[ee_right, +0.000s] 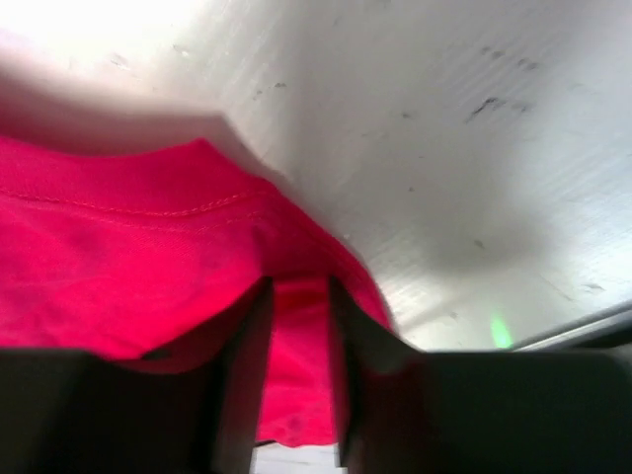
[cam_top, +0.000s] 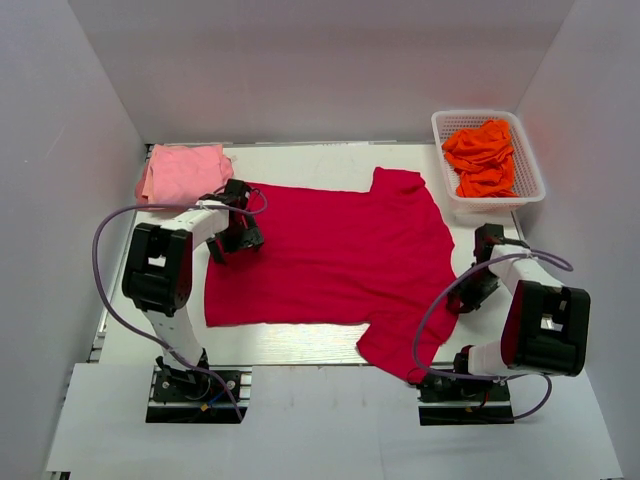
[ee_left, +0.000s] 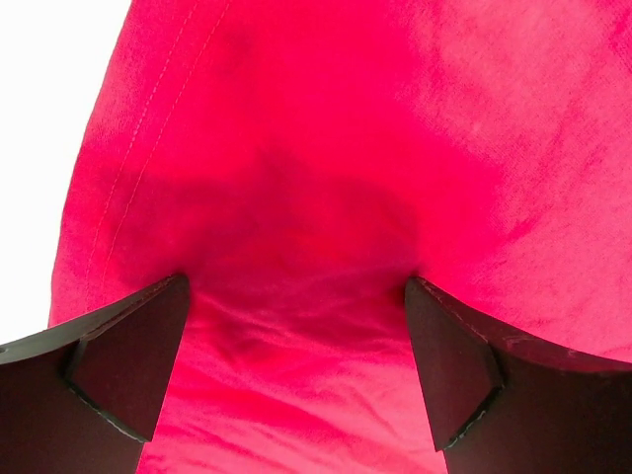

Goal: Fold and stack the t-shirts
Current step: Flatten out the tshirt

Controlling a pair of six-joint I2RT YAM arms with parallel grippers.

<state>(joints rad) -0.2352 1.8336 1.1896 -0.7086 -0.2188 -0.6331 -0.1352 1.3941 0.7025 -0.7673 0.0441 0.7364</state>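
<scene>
Red shirt [cam_top: 330,255] lies spread flat, left of and nearer than the basket [cam_top: 528,165]. Right gripper [ee_right: 299,296], nearer than the basket, is nearly closed, opening at the shirt's edge. Left gripper [ee_left: 294,286], on the shirt corner farthest from the basket, gapes wide and grips nothing. If only the right side lifts, the shirt could drag and bunch, and a thin pinch might slip.

Plain crimson t-shirt [cam_top: 330,250], pink t-shirt [cam_top: 185,172], orange t-shirts [cam_top: 480,155], white basket [cam_top: 528,165]

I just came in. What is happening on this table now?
Two arms work on the crimson t-shirt, spread flat on the table. The right gripper is opening at its right edge; the left gripper is open at its left edge. No fold is made yet. A pink t-shirt lies folded at the far left, and orange t-shirts sit in a white basket.
</scene>
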